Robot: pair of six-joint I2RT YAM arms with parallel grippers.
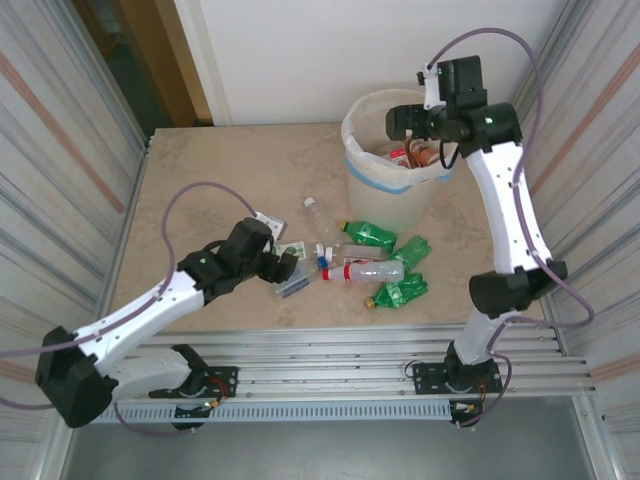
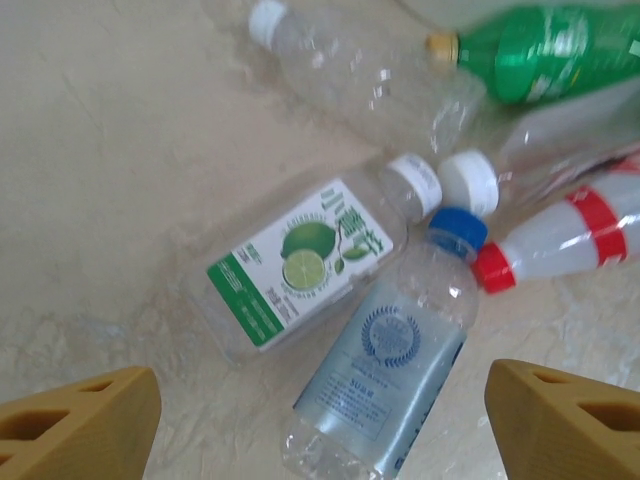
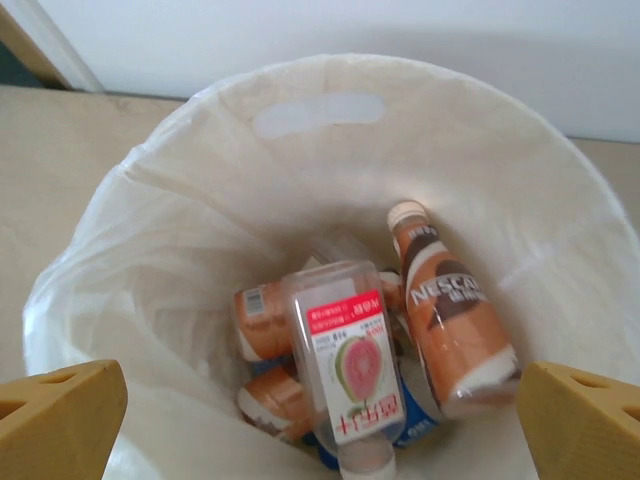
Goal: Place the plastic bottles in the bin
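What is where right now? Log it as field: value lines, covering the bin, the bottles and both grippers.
bin: round cream-white, upright, far right of the table
in bin: brown Nescafe bottle, guava-label bottle on top of others
on table: lime-label bottle, blue-cap bottle beside it, red-cap bottle, green bottle, clear white-cap bottle
left gripper: open, above the blue-cap bottle, holding nothing
right gripper: open, over the bin, holding nothing
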